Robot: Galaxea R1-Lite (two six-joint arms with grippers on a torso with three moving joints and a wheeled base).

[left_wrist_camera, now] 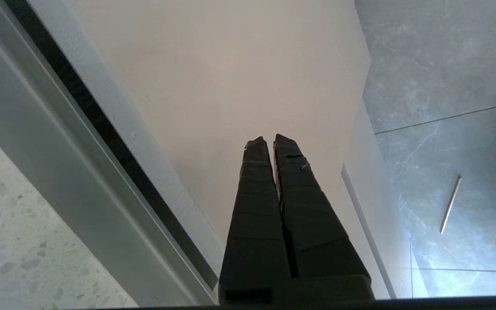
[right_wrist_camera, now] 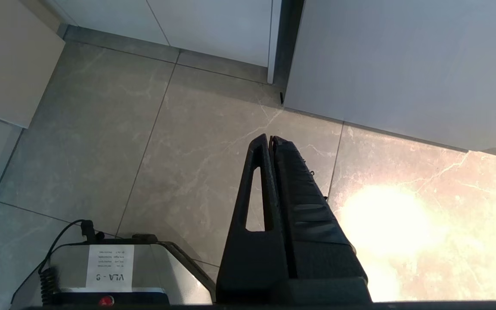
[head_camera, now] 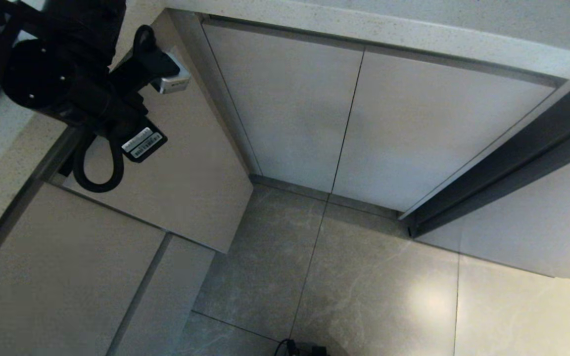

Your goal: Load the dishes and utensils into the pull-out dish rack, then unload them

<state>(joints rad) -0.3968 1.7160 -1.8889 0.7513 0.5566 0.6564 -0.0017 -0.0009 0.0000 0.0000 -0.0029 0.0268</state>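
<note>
Left wrist view: left gripper (left_wrist_camera: pixel 270 140) is hanging w/ ribbed black fingers (left_wrist_camera: pixel 254 202) clenched together, grasping nothing, tips pointing at a flat matte beige front panel (left_wrist_camera: pixel 230 77); speckled stone countertop (left_wrist_camera: pixel 11 241) lying beside them. Right gripper (right_wrist_camera: pixel 270 138) is sitting clenched too, over glossy marbled floor tiles (right_wrist_camera: pixel 187 150). A chopstick is showing on the floor tiles & the edge of a dish on the countertop at far left; wire rack isn't showing in any view

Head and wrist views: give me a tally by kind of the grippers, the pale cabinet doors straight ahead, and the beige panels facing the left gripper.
Grippers: 2, left gripper and right gripper, both shut and empty
Pale cabinet doors straight ahead: 2, left door and right door, both closed
Beige panel facing the left gripper: 1
Total: 5
</note>
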